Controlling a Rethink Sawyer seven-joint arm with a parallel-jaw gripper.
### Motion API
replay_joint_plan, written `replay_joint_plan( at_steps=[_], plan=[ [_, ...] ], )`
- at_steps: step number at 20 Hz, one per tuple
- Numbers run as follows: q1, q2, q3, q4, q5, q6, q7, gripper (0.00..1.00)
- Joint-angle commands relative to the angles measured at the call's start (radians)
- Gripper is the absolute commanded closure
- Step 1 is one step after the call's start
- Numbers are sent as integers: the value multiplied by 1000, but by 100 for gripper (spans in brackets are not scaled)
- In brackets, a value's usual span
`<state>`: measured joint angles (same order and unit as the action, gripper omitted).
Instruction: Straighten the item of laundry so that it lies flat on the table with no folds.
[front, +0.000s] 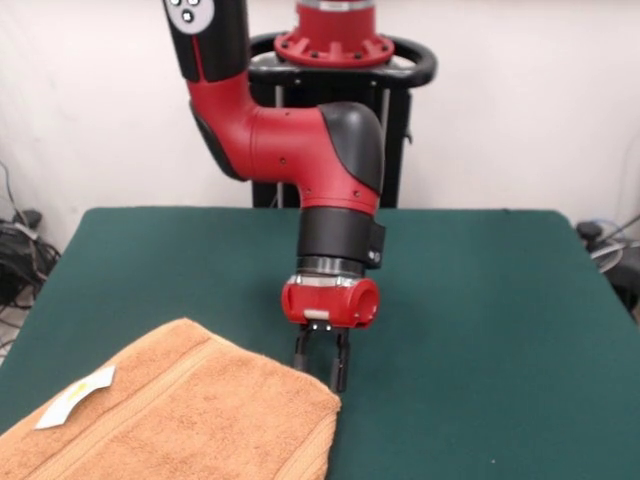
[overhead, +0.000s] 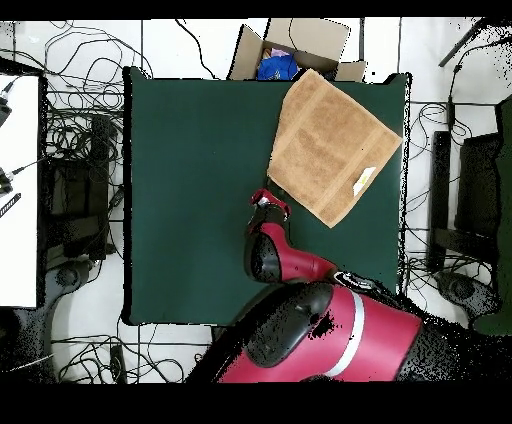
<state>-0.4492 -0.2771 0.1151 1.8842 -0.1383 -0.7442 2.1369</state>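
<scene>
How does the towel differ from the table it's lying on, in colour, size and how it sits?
The towel is orange-tan with a white tag; the table is dark green. The towel is far smaller, covering one corner region of the table. The towel lies skewed, its edges at an angle to the table's. Both look roughly rectangular.

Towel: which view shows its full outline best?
Overhead view. The whole towel shows there, one corner folded under, lying askew at the table's edge with its white tag. The front view cuts it off at the bottom edge, showing only one end beside the gripper.
</scene>
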Motion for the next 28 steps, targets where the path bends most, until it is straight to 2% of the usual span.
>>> replay_joint_plan(
  at_steps=[1, 4, 9, 18, 28],
  plan=[
    [-14, 77, 12, -172, -69, 24, 97, 0],
    [-25, 103, 36, -201, -110, 22, 115, 0],
    [-23, 114, 40, -212, -122, -3, 133, 0],
    [-54, 161, 90, -247, -171, -115, 196, 0],
    [-51, 184, 97, -247, -97, -192, 202, 0]
  ],
)
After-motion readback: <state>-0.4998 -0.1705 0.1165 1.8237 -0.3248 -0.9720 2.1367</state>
